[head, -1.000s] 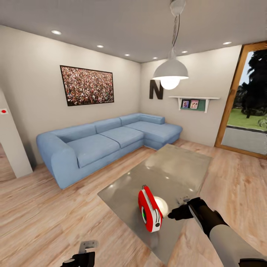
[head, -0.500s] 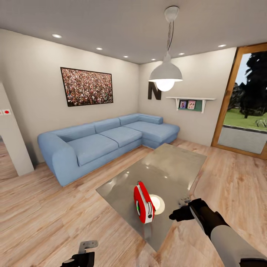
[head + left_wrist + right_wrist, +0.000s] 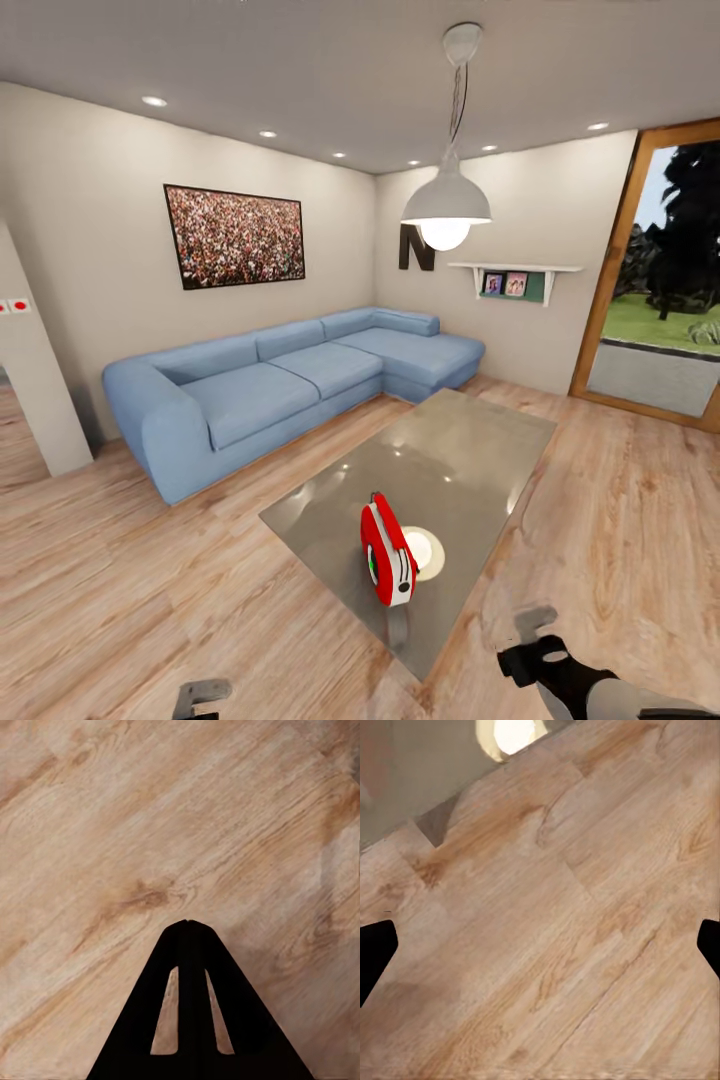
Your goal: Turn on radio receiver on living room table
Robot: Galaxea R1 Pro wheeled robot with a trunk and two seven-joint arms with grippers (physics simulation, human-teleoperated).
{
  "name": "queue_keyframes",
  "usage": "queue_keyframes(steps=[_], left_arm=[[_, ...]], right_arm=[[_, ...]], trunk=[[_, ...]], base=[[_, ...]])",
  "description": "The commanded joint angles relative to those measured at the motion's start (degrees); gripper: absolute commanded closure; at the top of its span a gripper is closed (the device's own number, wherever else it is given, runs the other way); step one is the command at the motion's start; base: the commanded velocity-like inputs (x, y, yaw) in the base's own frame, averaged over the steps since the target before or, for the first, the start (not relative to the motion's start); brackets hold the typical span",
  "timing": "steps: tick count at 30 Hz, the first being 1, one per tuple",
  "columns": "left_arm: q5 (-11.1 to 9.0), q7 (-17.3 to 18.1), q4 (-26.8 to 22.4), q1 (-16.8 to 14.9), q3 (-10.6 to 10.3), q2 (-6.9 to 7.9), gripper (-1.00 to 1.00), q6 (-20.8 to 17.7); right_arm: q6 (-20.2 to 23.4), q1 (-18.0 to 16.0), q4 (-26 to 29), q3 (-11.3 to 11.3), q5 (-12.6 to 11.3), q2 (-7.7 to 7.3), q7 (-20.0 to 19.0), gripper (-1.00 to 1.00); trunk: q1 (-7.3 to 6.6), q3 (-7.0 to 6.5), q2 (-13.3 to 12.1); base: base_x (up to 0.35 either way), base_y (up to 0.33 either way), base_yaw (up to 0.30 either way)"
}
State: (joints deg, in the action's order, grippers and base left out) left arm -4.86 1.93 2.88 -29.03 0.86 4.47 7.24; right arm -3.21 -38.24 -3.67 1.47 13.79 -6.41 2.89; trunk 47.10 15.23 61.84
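We see the radio (image 3: pixel 388 563) upright near the coffee table's (image 3: pixel 470 445) near end, switched on. Right end effector (image 3: pixel 530 640) hangs low over the floor (image 3: pixel 120 590), wide open; left end effector (image 3: pixel 187 926) pinched closed. Step in hand: withdrawing. Next we must keep drawing the right one back from the radio.

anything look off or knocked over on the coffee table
Nothing spilled or damaged. The radio receiver stands on its narrow edge, slightly tilted, near the table's close end rather than lying flat. Everything else looks orderly.
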Motion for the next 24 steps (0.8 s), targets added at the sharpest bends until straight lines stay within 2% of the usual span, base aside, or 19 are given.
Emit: queue_keyframes(steps=[1, 6, 8, 13, 20, 24], left_arm=[[0.0, 0.0, 0.9, 0.6, 0.0, 1.46, 1.00, 1.2], [-0.2, 0.0, 1.8, 5.6, 0.0, 5.09, 1.00, 3.0], [-0.1, -0.3, 1.8, 7.7, 0.0, 5.57, 1.00, 3.4], [-0.1, -2.0, 1.9, 8.7, 0.0, 5.28, 1.00, 3.5], [-0.4, -2.4, 1.7, 8.8, 0.1, 4.19, 1.00, 3.6], [-0.5, -2.5, 1.7, 8.8, 0.1, 4.09, 1.00, 3.6]], right_arm=[[-0.4, 1.6, -0.4, 0.0, 0.0, 0.00, 0.4, -1.00], [-0.7, 7.3, -0.7, 0.0, 0.0, 0.03, 2.5, -1.00], [-0.7, 10.0, -0.8, 0.0, 0.1, 0.15, 3.4, -1.00], [-0.7, 11.8, -0.8, 0.0, 0.1, 0.45, 3.4, -1.00], [-0.7, 12.0, -0.7, 0.0, 0.0, 1.18, 3.3, -1.00], [-0.7, 12.0, -0.7, 0.0, 0.0, 1.22, 3.3, -1.00]], trunk=[[-0.23, -0.19, -0.4], [-1.33, -1.09, -2.4], [-1.76, -1.45, -3.2], [-2.86, -2.35, -5.2], [-4.40, -3.60, -8.0], [-5.28, -4.32, -9.6]], base=[[0.000, 0.000, 0.000], [0.000, 0.000, 0.000], [0.000, 0.000, 0.000], [0.000, 0.000, 0.000], [0.000, 0.000, 0.000], [0.000, 0.000, 0.000]])
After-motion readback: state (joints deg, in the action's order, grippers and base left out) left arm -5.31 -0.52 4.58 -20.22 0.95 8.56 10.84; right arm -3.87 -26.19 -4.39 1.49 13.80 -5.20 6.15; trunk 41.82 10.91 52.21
